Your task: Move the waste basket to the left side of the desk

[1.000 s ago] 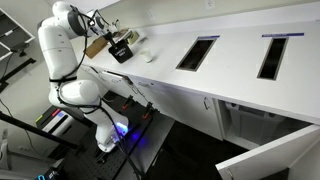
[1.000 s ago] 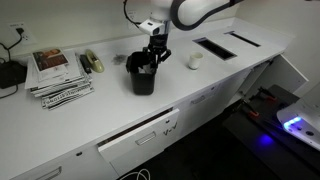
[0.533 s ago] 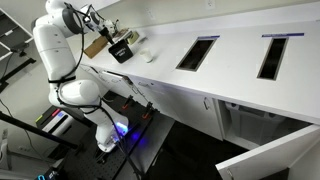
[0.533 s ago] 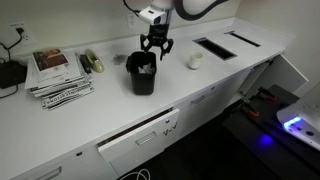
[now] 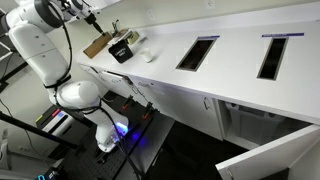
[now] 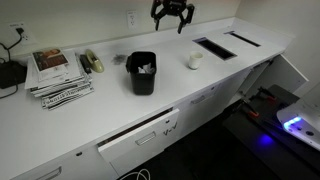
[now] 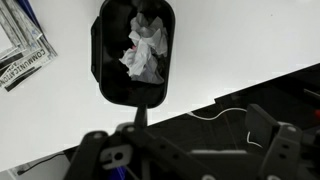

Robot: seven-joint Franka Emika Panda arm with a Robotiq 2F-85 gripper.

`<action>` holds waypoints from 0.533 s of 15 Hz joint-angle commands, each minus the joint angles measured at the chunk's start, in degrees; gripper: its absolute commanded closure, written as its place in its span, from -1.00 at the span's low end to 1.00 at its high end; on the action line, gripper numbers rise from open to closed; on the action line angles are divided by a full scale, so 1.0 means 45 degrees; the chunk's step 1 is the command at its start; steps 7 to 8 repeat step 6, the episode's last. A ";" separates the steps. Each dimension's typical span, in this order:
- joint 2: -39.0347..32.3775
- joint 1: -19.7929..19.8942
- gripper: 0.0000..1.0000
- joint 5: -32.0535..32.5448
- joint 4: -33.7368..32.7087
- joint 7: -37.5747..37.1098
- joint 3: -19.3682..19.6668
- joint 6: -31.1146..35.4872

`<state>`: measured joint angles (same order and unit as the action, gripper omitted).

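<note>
The waste basket (image 6: pixel 141 72) is a black bin standing upright on the white desk (image 6: pixel 100 115), and it also shows in an exterior view (image 5: pixel 121 49). Looking down from the wrist, the waste basket (image 7: pixel 133 50) holds crumpled white paper (image 7: pixel 146 54). My gripper (image 6: pixel 172 12) hangs high above the desk, in front and to one side of the basket, with its fingers spread and nothing between them. In the wrist view the gripper (image 7: pixel 190 152) is a dark blur along the bottom edge, its fingers (image 7: pixel 95 152) far apart.
A stack of magazines (image 6: pixel 58 72) lies beside the basket, with a dark device (image 6: pixel 10 75) further along. A white cup (image 6: pixel 194 60) and two rectangular cut-outs (image 6: pixel 212 47) lie on the other side. A drawer (image 6: pixel 140 138) stands slightly open below. A cardboard piece (image 5: pixel 97 44) sits by the basket.
The gripper let go of the basket's rim, opened wide and rose well above the desk. The basket stays where it stood.
</note>
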<state>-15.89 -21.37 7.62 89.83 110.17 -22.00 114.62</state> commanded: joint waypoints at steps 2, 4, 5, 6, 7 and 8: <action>0.2349 0.0812 -1.00 -0.1881 0.1926 0.1712 -0.0023 0.0217; 0.2890 0.0915 -1.00 -0.2528 0.2370 0.2205 0.0124 0.0293; 0.3122 0.0941 -1.00 -0.2801 0.2589 0.2436 0.0184 0.0370; 0.3330 0.0955 -1.00 -0.3037 0.2805 0.2604 0.0252 0.0432; 0.3330 0.0955 -1.00 -0.3037 0.2805 0.2604 0.0252 0.0432; 0.3330 0.0955 -1.00 -0.3037 0.2805 0.2604 0.0252 0.0432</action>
